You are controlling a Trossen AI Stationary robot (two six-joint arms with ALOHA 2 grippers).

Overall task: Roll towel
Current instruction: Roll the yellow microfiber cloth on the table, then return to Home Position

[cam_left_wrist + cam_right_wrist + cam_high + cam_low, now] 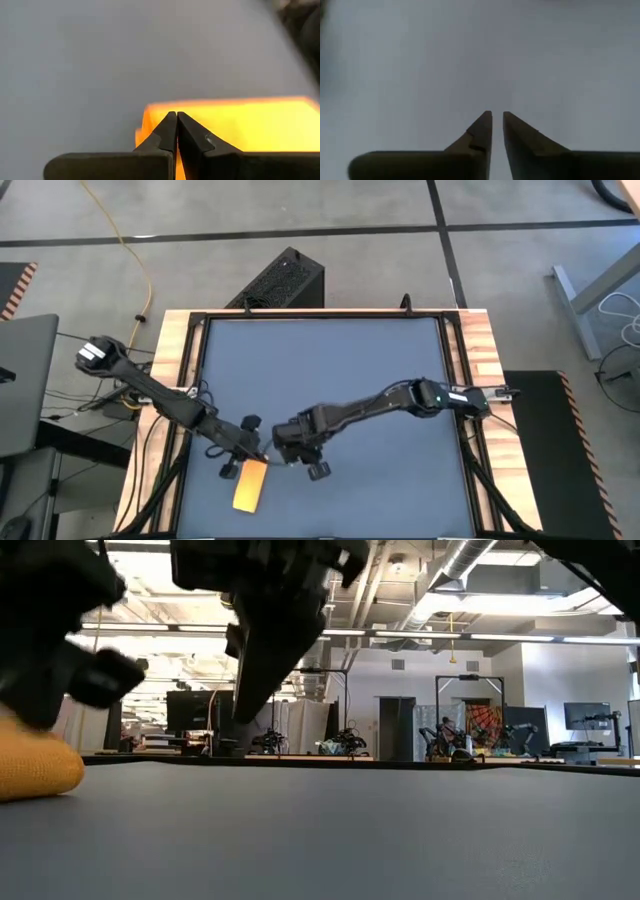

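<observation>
your towel [250, 486] already looks rolled, or near enough: from above it is a short, narrow yellow-orange bundle lying close to the table's [330, 370] near edge, toward its left corner, and from table height its end reads as a plump, rounded hump resting on the surface. i would judge the rolling itself mostly done; what seems left is tidying the roll, if needed, and getting both arms clear without tugging it loose.

the left gripper [176, 120] is right at the far end of the bundle with its fingers pressed together; its wrist view shows the two tips meeting above the cloth, and you cannot tell from there whether any fabric is caught between them. the right gripper [497, 117] sits just beside the left one, nearer the table's middle, over bare tabletop with a narrow gap between its tips and nothing in it.

the cloth looks soft and thin, with a fine woven grain and no stiffness, so the roll could slump or unwind if nudged. the tabletop is a smooth, matte blue-grey sheet, framed by a dark rim and pale wooden borders.
</observation>
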